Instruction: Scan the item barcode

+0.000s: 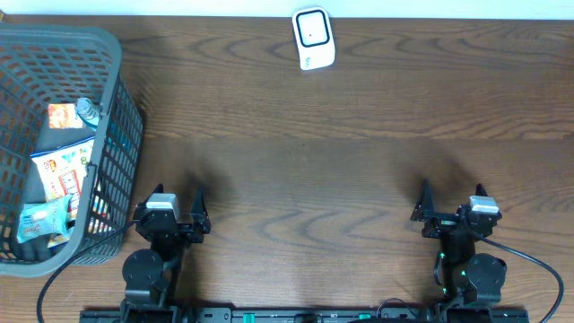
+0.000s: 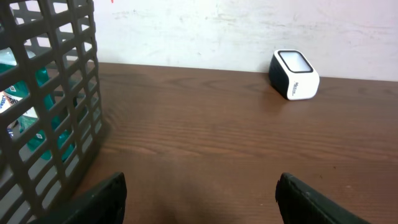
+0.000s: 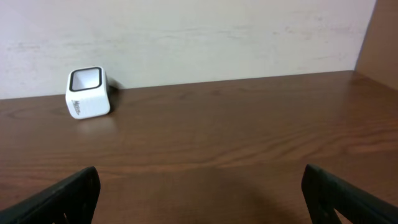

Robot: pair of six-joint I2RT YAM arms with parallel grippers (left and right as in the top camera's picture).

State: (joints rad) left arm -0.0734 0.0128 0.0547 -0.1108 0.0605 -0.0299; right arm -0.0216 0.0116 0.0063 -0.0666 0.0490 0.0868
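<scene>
At near table (image 1: 305, 179) edge, L gripper (image 1: 175, 202) & R gripper (image 1: 452, 199) both gape empty, scanner (image 1: 314, 39) far off.

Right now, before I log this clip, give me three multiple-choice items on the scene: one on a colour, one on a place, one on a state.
1. What colour is the basket?
A. grey
B. red
C. yellow

2. Where does the scanner stand?
A. inside the basket
B. at the far edge of the table, apart from the basket
C. at the near right corner

3. How do the left gripper and right gripper stand?
A. both shut on packets
B. both open and empty
C. only the right one holds something

Key: 1 A, its lattice walls are grey. 2 B, the overhead view shows it alone at the far edge. 3 B, each wrist view shows bare wood between the spread fingers.
</scene>
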